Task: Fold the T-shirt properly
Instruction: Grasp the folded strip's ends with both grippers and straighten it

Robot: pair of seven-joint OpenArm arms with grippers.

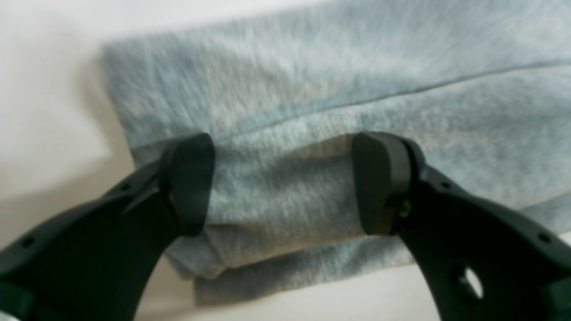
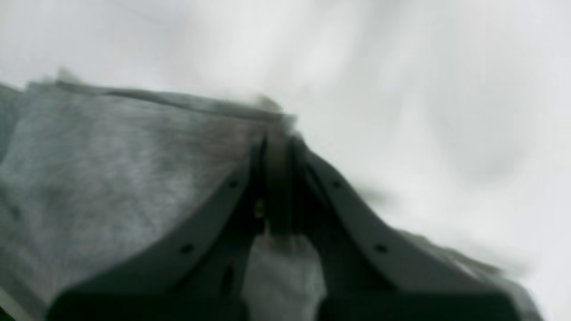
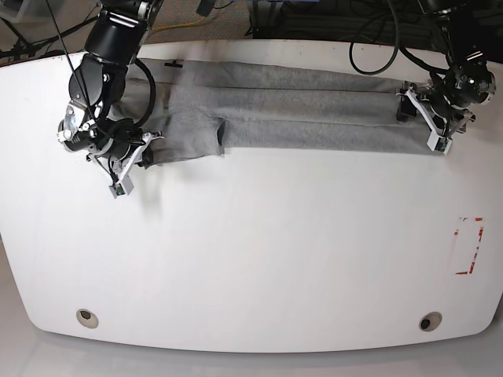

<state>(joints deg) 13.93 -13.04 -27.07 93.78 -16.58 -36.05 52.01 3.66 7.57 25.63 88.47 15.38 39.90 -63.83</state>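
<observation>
The T-shirt [image 3: 306, 110] lay near the far edge of the white table [image 3: 259, 259], folded into a long, thin strip that ran from side to side, with one end by each arm and a bunched fold toward the base view's left. The left gripper [image 1: 283, 183] was at the strip's end on the base view's right, its jaws wide apart with grey cloth lying between them. The right gripper [image 2: 276, 147] was at the other end, its jaws pressed tight on an edge of the grey cloth.
</observation>
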